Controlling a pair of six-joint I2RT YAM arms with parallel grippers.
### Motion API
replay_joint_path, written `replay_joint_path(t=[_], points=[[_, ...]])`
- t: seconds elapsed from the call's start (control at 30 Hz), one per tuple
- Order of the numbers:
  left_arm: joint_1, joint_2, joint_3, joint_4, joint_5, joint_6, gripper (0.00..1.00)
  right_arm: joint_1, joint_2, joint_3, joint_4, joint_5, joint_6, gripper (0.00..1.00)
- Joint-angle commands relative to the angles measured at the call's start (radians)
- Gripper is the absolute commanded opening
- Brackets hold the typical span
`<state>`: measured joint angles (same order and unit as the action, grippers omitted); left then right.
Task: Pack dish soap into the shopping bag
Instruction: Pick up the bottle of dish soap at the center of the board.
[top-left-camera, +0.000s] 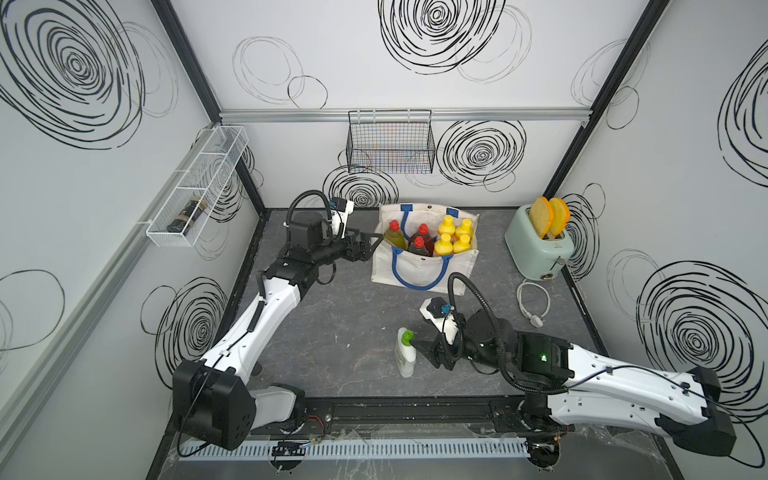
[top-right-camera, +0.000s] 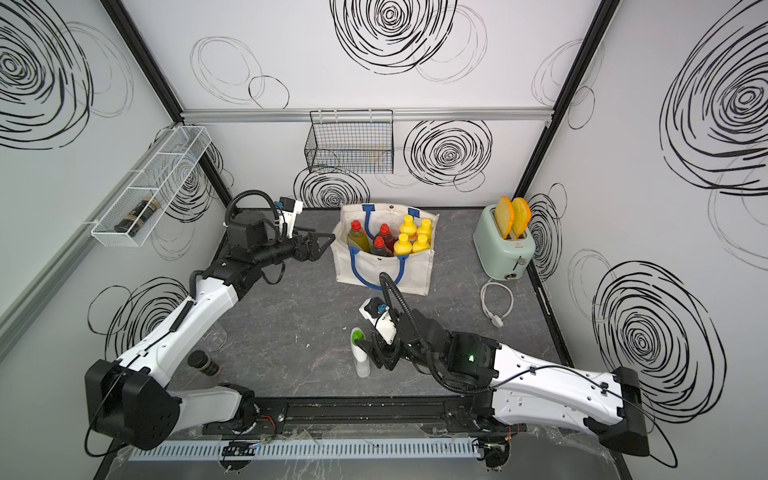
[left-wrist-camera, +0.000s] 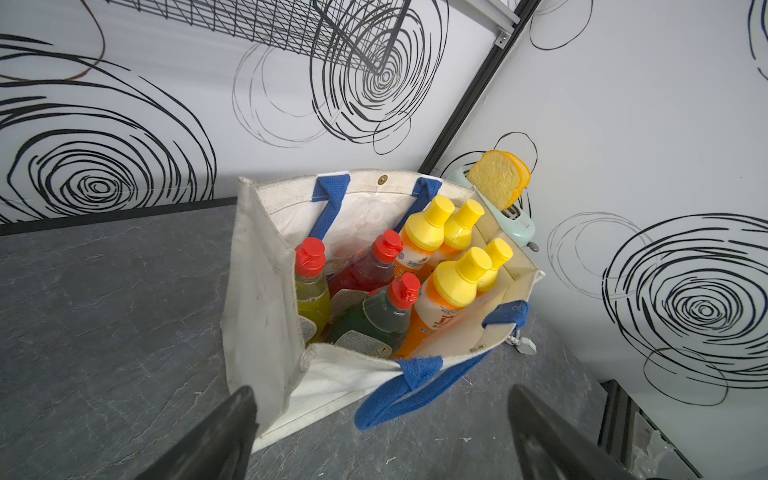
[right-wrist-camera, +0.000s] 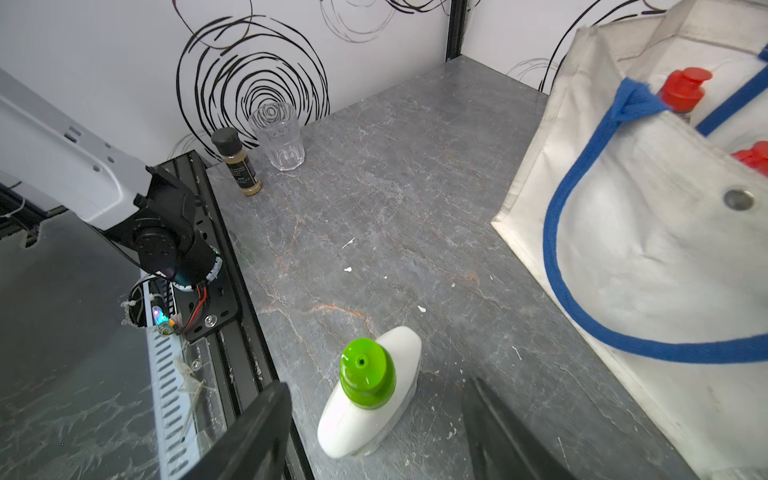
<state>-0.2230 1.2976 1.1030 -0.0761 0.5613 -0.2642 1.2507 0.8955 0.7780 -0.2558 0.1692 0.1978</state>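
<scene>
Top views, bag: we see the shopping bag (top-left-camera: 424, 266) standing open at the back middle of the table (top-left-camera: 332, 324), with seven bottles upright inside.
Top views, contents: four orange bottles (top-left-camera: 455, 237) with yellow caps fill the side nearer the toaster (top-left-camera: 536, 253). Three red-capped bottles (top-left-camera: 417, 239) fill the other side.
Top views, last bottle: the white bottle (top-left-camera: 405, 357) with a green cap stands on the table nearer the robot, well apart from the shopping bag.
Top views, left gripper: the left gripper (top-left-camera: 374, 243) sits just beside the bag's side wall at rim height. Its jaws are spread wide and hold nothing.
Top views, right gripper: the right gripper (top-right-camera: 365, 351) is at the white bottle's neck. We can't tell contact from here.
Left wrist, bag: both fingers (left-wrist-camera: 224, 436) frame the bag corner, far apart. We count seven caps inside; the red-capped bottles hold yellow, red and green liquid.
Right wrist, bottle: the white bottle (right-wrist-camera: 374, 415) stands upright between the two fingers (right-wrist-camera: 266, 415). We see a gap on each side, so the jaws are apart and not gripping.
Right wrist, bag: the shopping bag (right-wrist-camera: 644, 257) is near, to one side.
Right wrist, extras: a spice jar (right-wrist-camera: 239, 162) and a glass (right-wrist-camera: 280, 137) stand just beside each other at the far wall.
</scene>
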Motion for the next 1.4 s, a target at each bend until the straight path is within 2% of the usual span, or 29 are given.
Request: replay_joint_path(t=[0.0,0.5,0.6,0.77,1.37], points=[[-0.004,-0.002,-0.006,0.040,0.018,-0.003,0.96,-0.021,0.026,-0.018,0.064,-0.039,-0.006,0.70],[-0.004,0.005,-0.008,0.043,0.025,-0.003,0.96,-0.067,0.108,-0.036,0.131,-0.132,-0.022,0.69],[-0.004,0.004,-0.008,0.044,0.025,-0.004,0.96,-0.072,0.124,-0.034,0.134,-0.145,-0.023,0.65],[-0.004,0.005,-0.006,0.045,0.028,-0.004,0.96,-0.073,0.148,-0.033,0.137,-0.155,-0.022,0.64],[-0.004,-0.003,-0.008,0.045,0.026,-0.003,0.96,-0.077,0.133,-0.046,0.126,-0.154,-0.013,0.39]])
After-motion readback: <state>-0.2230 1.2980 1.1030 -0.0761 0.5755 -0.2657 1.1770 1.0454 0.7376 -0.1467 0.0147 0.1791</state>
